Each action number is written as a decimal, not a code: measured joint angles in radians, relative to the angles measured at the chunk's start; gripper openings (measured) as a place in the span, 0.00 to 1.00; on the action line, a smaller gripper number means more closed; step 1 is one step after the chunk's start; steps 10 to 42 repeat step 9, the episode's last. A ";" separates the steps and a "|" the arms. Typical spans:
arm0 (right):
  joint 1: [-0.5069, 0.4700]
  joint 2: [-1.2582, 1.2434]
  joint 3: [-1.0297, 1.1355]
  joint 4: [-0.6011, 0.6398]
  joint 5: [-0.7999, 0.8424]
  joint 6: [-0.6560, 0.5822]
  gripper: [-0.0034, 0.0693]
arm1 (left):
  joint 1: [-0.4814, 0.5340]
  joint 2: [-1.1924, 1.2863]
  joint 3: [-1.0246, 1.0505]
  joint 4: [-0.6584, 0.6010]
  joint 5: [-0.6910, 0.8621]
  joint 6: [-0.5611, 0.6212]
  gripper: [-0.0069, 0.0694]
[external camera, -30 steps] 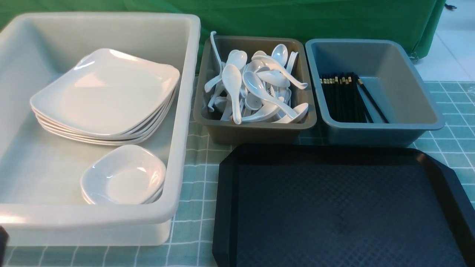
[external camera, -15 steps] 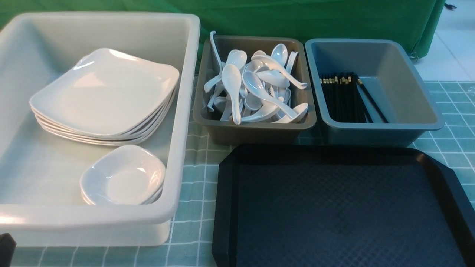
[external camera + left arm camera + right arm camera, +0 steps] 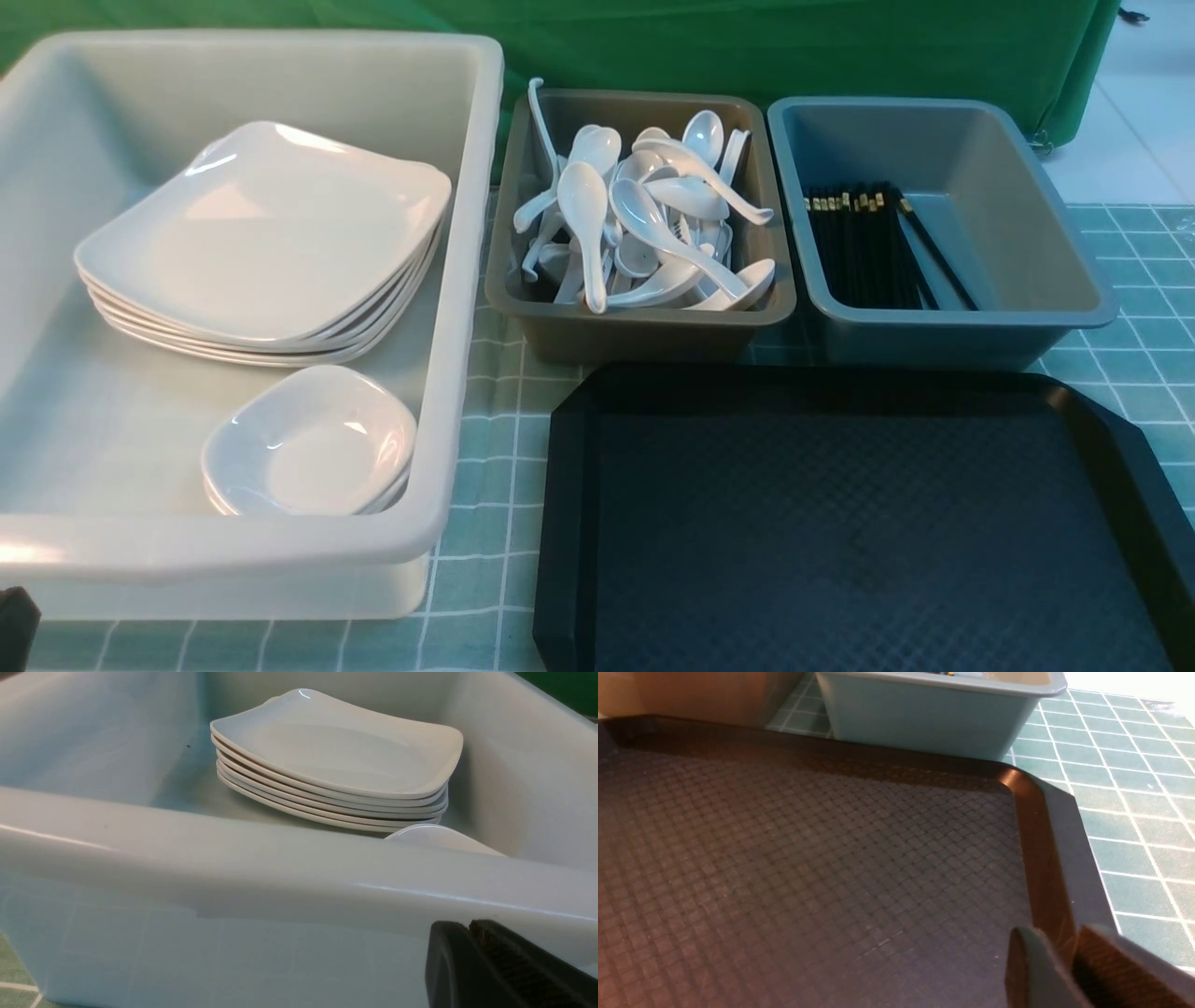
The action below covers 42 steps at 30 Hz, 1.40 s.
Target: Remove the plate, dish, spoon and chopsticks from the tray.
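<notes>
The black tray (image 3: pixel 859 523) at lower right of the front view is seen bare. Plates (image 3: pixel 266 233) are stacked in the white tub (image 3: pixel 467 280) at left, spoons (image 3: pixel 644 219) piled centre, and chopsticks (image 3: pixel 868 247) laid pointing away from the camera. Clearing is judged finished; only retreat is called for. The left tool (image 3: pixel 469 963) is clenched on nothing; the right tool (image 3: pixel 1069 970) is slightly parted, empty.
</notes>
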 joint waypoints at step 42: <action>0.000 0.000 0.000 0.000 0.000 0.000 0.33 | 0.000 0.000 0.000 -0.001 0.000 0.001 0.11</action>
